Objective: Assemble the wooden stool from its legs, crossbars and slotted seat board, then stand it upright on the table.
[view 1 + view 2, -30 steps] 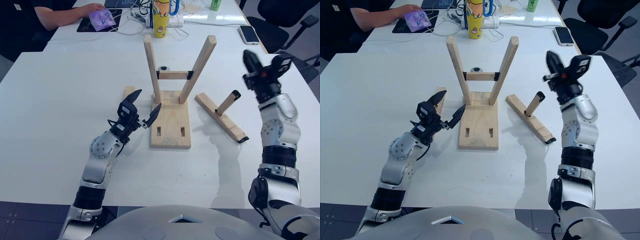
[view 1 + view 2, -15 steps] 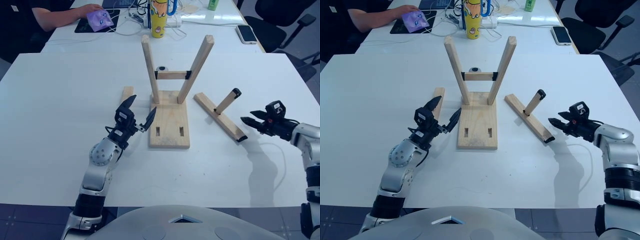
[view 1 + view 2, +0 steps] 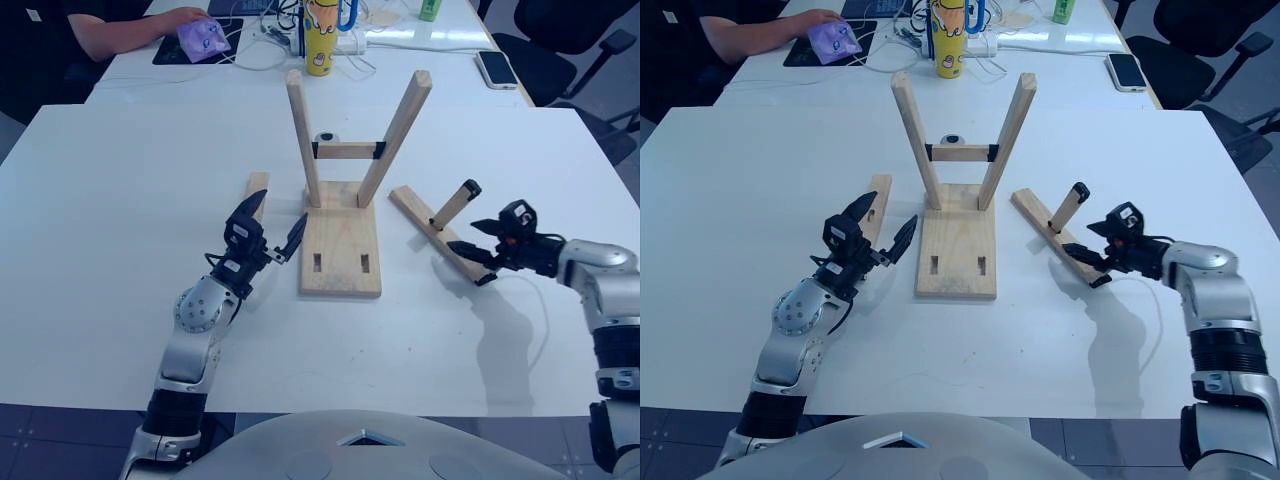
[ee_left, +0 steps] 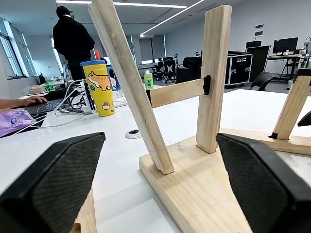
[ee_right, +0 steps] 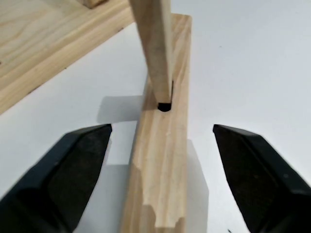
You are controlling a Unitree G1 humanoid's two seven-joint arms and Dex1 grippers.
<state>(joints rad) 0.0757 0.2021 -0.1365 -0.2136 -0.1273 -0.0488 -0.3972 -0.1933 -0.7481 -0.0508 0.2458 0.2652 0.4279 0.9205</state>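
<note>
1. The seat board [image 3: 341, 250] is lying flat on the white worktop [image 3: 120, 200]. Two upright legs [image 3: 303, 135] are rising from its far end, joined by a crossbar [image 3: 346, 150], and two slots [image 3: 317, 262] are showing open near its near end.
2. A loose leg [image 3: 440, 235] is lying slantwise to the right of the seat board, with a short stub [image 3: 455, 203] leaning up from it.
3. A small wooden piece [image 3: 257, 187] is lying just left of the seat board's far end.
4. The left end effector [image 3: 280, 206] is hovering just left of the seat board, its fingers [image 4: 53, 179] spread wide and gripping nothing.
5. The right end effector [image 3: 462, 235] is sitting right of the seat board at the loose leg's near end. Its fingers [image 5: 80, 160] are spread on either side of the wood and are not touching it.
6. A yellow cup [image 3: 320, 40] is standing beyond the seat board's far end on the next table; what it is carrying cannot be told.
7. The right wrist view is showing the stub seated in a dark socket [image 5: 164, 106]. The left wrist view is showing a black bracket [image 4: 207, 83] where the crossbar is meeting a leg, and a green bottle [image 4: 148, 80] standing beyond the cup.
</note>
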